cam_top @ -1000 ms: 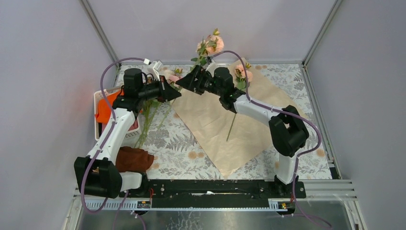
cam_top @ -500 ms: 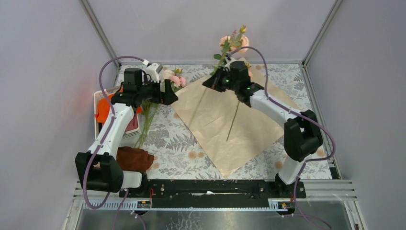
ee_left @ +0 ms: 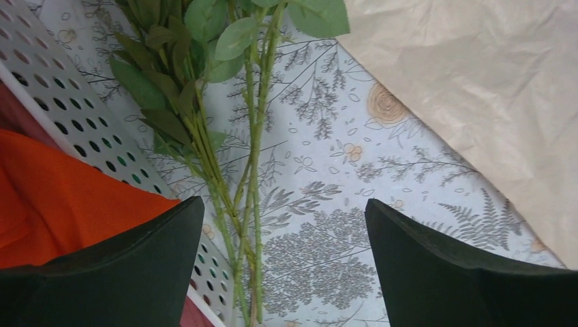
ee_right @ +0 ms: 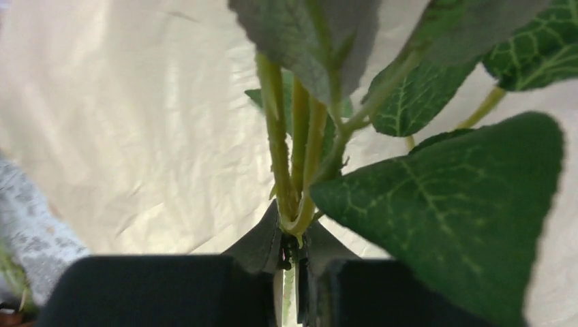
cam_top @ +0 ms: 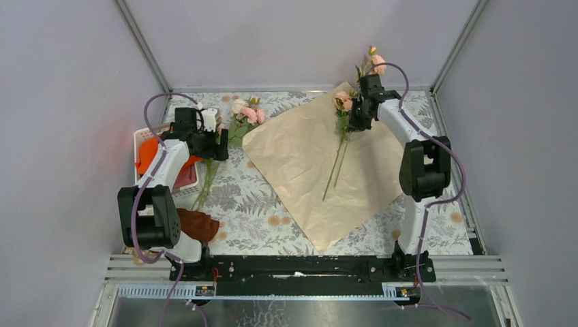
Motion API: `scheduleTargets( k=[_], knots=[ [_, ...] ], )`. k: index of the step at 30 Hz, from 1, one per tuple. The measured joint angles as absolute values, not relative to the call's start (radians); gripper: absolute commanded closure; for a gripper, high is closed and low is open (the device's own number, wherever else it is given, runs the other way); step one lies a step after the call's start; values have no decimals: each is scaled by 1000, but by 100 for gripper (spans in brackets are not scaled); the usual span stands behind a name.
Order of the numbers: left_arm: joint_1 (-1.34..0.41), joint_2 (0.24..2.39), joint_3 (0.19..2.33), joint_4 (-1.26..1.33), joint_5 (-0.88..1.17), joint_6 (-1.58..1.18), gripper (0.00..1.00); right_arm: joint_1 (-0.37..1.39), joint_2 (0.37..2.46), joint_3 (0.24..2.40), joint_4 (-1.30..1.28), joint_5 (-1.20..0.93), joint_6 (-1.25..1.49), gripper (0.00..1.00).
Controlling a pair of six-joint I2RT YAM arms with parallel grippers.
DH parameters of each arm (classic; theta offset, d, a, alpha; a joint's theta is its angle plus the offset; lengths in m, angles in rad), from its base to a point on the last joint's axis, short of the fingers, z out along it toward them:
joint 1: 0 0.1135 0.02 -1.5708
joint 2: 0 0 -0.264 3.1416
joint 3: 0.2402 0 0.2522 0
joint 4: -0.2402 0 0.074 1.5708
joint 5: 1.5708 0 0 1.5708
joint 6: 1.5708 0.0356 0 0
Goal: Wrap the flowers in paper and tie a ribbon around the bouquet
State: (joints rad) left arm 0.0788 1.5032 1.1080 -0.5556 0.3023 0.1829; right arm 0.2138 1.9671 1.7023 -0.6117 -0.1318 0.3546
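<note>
from above, the left fingers [cam_top: 219,142] are wide apart, holding nothing, over the pale pink roses with long green stems [cam_top: 246,113] on the leafy-print table [cam_top: 252,204]. the right fingers [cam_top: 354,121] are over the big crinkly peach paper sheet [cam_top: 307,170].

left wrist view: both black fingers [ee_left: 129,272] stand either side of the stems [ee_left: 253,170], not touching.

right wrist view: the fingers [ee_right: 262,245] are pinched tight on green rose stems [ee_right: 300,170].

White basket [ee_left: 68,116] beside left pincer [ee_left: 283,203]
</note>
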Motion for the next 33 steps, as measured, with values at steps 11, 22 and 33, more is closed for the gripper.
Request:
scheduleTargets(
  k=[11, 22, 33],
  knots=[
    [33, 1570, 1108, -544, 212, 257, 57, 209, 2207, 1822, -742, -6, 318, 49],
    [-39, 1789, 1179, -492, 51, 323, 72, 209, 1981, 1712, -732, 9, 277, 48],
    [-39, 1840, 1215, -478, 23, 327, 100, 209, 1771, 1551, -685, 7, 266, 48]
  ],
)
